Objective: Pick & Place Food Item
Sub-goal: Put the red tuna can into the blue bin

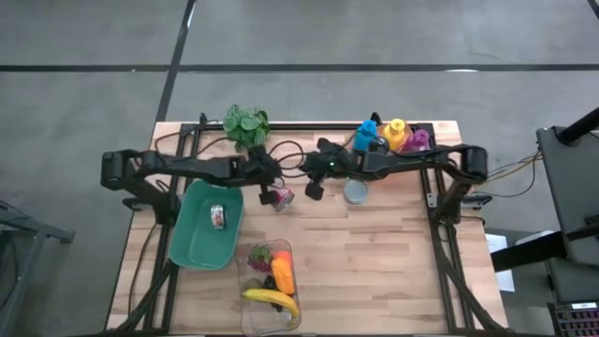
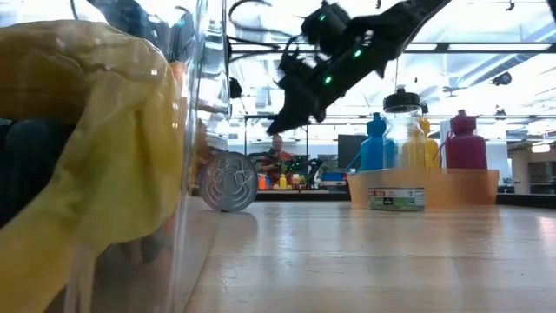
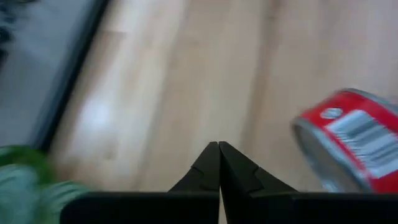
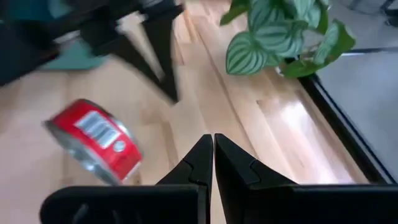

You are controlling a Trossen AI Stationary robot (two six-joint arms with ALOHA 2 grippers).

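High view: a red can (image 1: 284, 196) is lying on its side on the wooden table (image 1: 393, 262), just beside the green tray's (image 1: 192, 245) far corner — neither gripper is holding it.

Inside the green tray a small silver can (image 1: 218, 216) is resting, while the clear bin (image 1: 251, 316) nearer the front is holding a banana (image 1: 272, 300), an orange piece (image 1: 282, 271) and a reddish fruit (image 1: 259, 254). At the back edge a low box (image 2: 473, 186) is carrying blue (image 1: 365, 136), yellow (image 1: 395, 132) and purple (image 1: 418, 139) bottles, with a leafy plant (image 1: 245, 124) sitting well to their left and a short labelled tin (image 1: 356, 191) standing in front. The red can is showing a white barcode label and a silver rim, its round end facing the low camera. The left gripper (image 1: 266, 196) is hovering just beside the can with fingers pressed together and empty — the right gripper (image 1: 314, 189) is doing the same on the can's other side.
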